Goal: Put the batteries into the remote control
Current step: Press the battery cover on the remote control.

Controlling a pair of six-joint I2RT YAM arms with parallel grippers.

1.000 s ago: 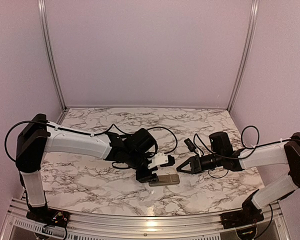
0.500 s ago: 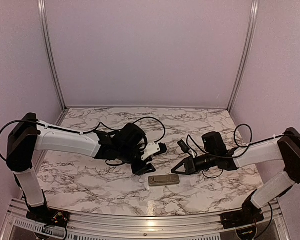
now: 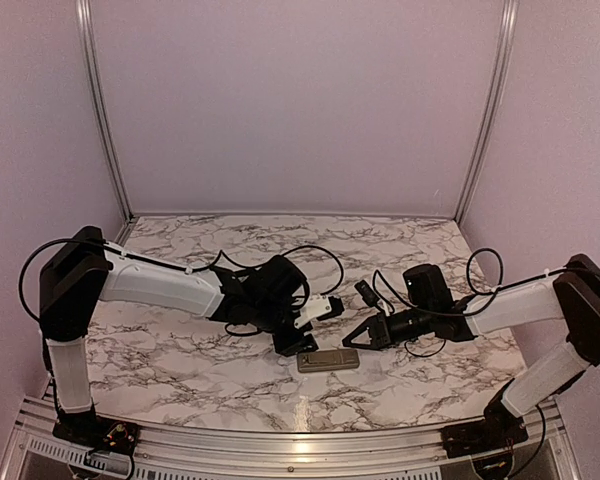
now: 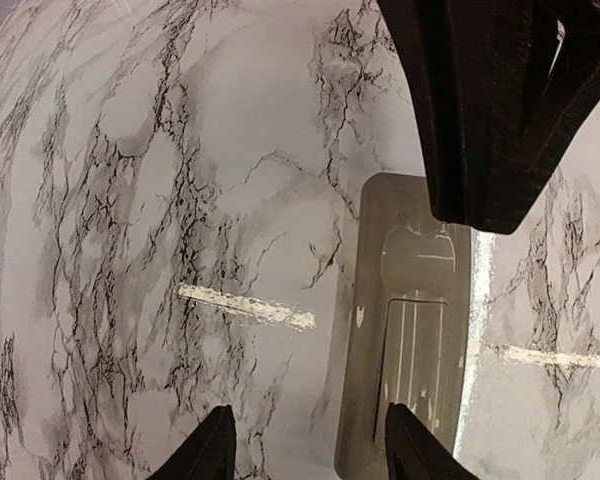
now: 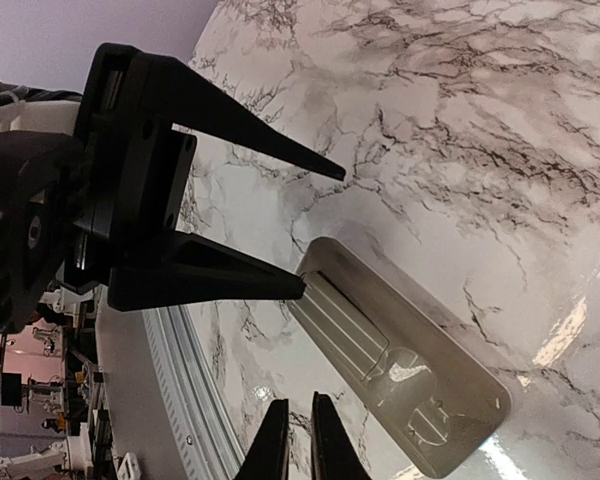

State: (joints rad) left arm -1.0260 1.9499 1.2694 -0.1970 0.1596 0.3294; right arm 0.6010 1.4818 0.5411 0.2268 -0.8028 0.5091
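While the remote control (image 3: 328, 361) lies near the table (image 3: 180, 375) edge, left gripper (image 4: 312, 445) stands spread, right gripper (image 5: 300, 440) pressed together.

A lab test booth: marble-patterned table (image 3: 180, 370) framed by aluminium rails (image 3: 102, 110) and plain lilac walls (image 3: 300, 100).

No text, label, brand or number is readable, not even on the remote control (image 3: 328, 361).

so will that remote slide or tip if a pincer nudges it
Probably slides rather than tips: the remote lies flat, back up, on the glossy table. It looks like stiff moulded plastic, likely light. Thin and flush, it may be hard to pinch from above.
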